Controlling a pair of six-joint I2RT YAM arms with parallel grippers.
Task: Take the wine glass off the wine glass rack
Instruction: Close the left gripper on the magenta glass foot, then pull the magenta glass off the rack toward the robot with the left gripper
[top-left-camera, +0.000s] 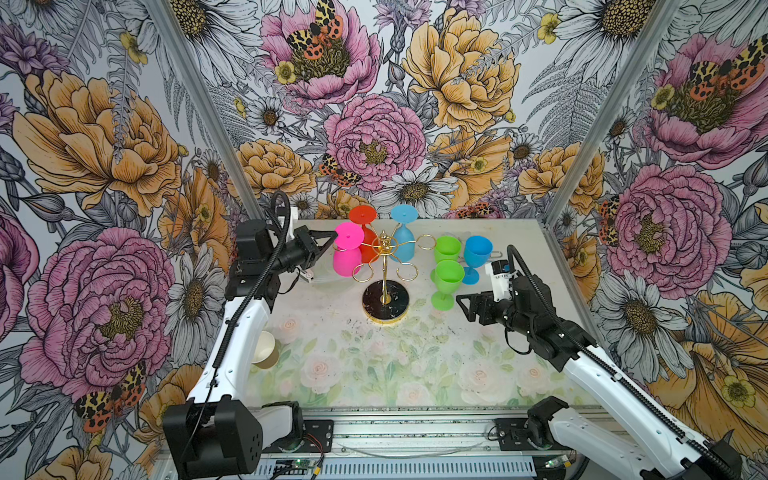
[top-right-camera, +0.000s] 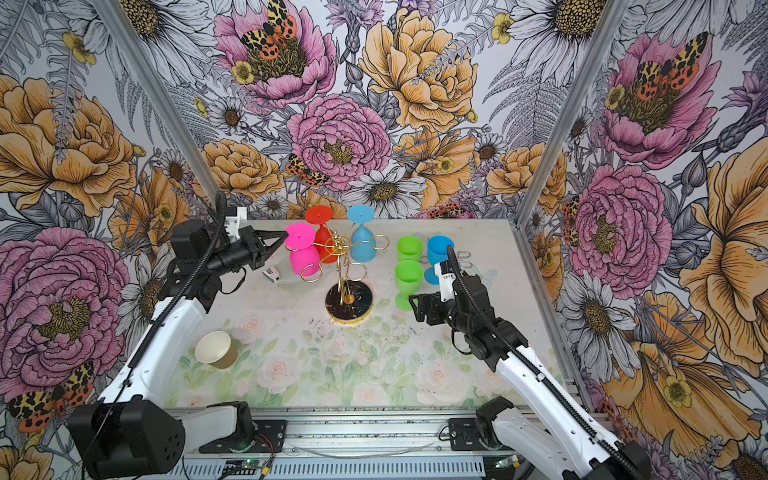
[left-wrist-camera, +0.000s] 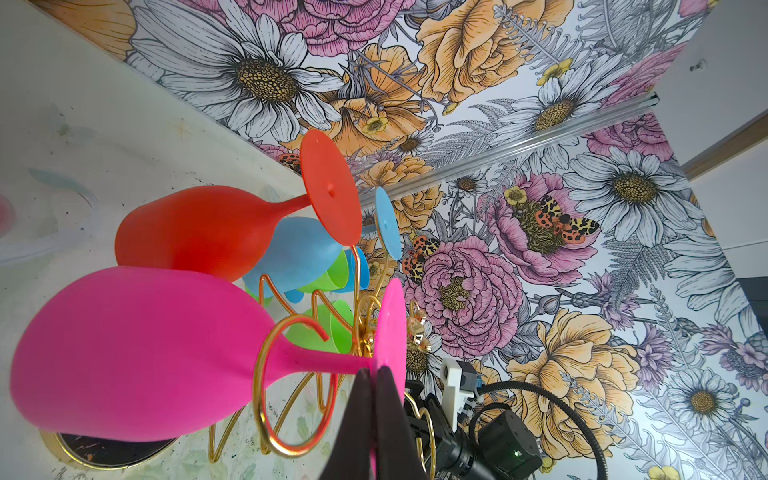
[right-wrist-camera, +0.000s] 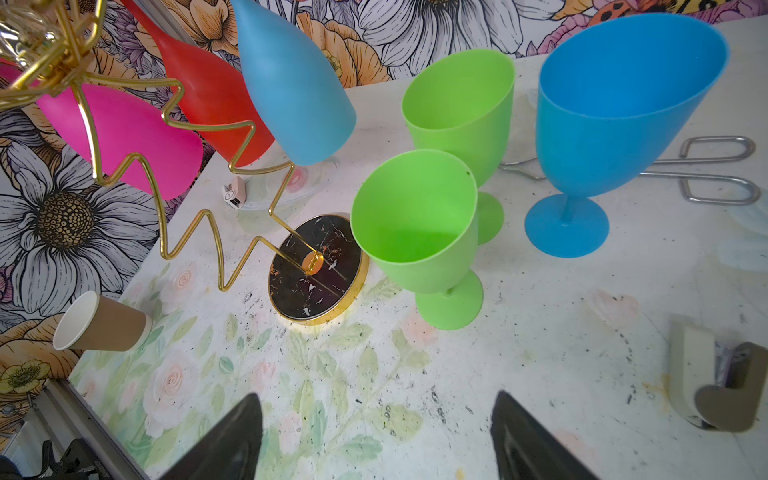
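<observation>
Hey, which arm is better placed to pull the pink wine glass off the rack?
Left. The left gripper is shut on the foot of the pink wine glass, which hangs on the wine glass rack. The right gripper is open, empty, and away from that glass.

1. Both top views are bright and even; shadows on the table (top-left-camera: 415, 353) are faint.
2. In the left wrist view the near pink glass (left-wrist-camera: 137, 353) looks soft; the table behind it washes out pale.
3. In the right wrist view the blue glass (right-wrist-camera: 615, 124) leans, lens-stretched; the right gripper (right-wrist-camera: 378, 436) blurs.
</observation>
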